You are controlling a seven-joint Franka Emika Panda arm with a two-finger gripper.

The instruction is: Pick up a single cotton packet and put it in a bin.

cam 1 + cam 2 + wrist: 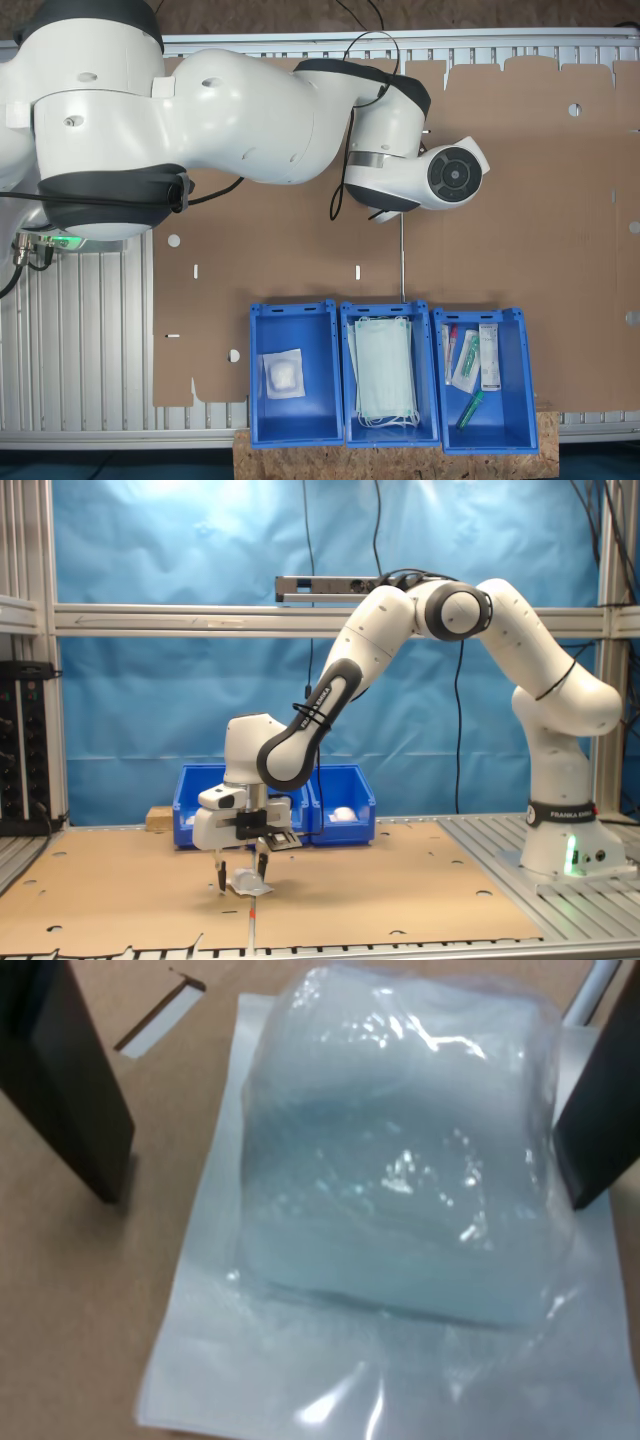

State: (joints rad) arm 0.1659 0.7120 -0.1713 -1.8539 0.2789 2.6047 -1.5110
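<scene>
The arm reaches low over the cardboard-covered worktop point(400, 880) in the second exterior view, its gripper point(241, 872) pointing straight down with the fingers point(220, 870) spread wide, their tips at or just above the surface. Between them lies a cotton packet point(249, 883), flat on the cardboard and not lifted. In the wrist view the same packet point(400, 1160) sits between the two dark fingers point(75, 1090): a puffy clear pouch with white cotton inside, on a flat sealed border. One finger stands clear of the packet's edge; the other is right beside the bulge, and whether it touches cannot be told.

In the first exterior view the arm's wrist point(420, 170) hangs at about 12 o'clock from a row of three blue bins. The bin at 9 o'clock in the row point(262, 330) holds another cotton packet point(283, 374). The middle bin point(347, 325) holds pale green face masks point(385, 370). The bin at 3 o'clock point(516, 340) holds long narrow packets and a green pen-like tool. All three bins sit well apart from the gripper
</scene>
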